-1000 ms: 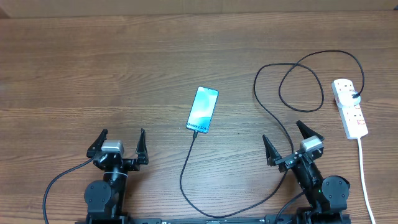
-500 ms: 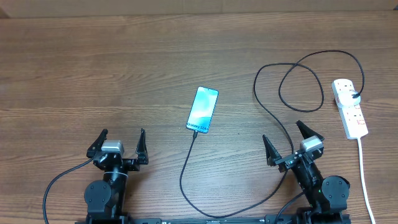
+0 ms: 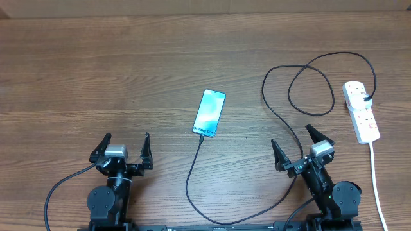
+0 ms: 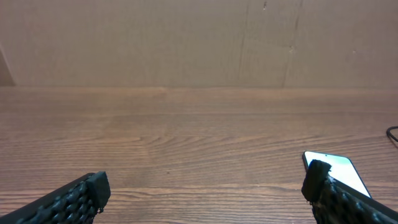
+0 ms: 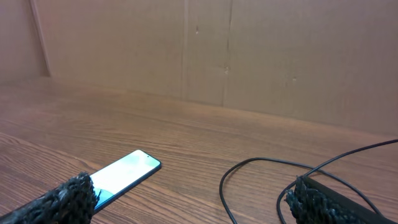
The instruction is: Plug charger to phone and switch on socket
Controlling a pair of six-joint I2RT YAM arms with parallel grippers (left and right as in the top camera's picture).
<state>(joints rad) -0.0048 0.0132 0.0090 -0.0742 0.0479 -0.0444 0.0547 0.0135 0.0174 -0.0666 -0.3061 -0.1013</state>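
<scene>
On the bench (image 3: 96,64): I see bare wood grain, and a plain brown board (image 4: 186,43) stands along the far edge.
In the way: the charger (image 3: 191,167) sweeps along the near edge, then climbs under my right gripper (image 3: 291,134) to two loops near the far right corner. I cannot tell whether cable and gripper touch.
Phone (image 3: 209,113): it lies flat near the middle of the bench with its screen lit, slightly askew and well apart from both grippers.
Charger tip: it meets the phone's near short edge, but I cannot tell whether it is seated.
Socket (image 3: 361,112): it lies along the right edge with the charger's other end at it. Its white cord (image 3: 374,173) runs toward the near edge.
Left gripper (image 3: 127,136): it sits by the near edge, left of the phone, jaws spread wide and holding nothing.
Right gripper: it sits by the near edge, jaws spread wide and gripping nothing.
</scene>
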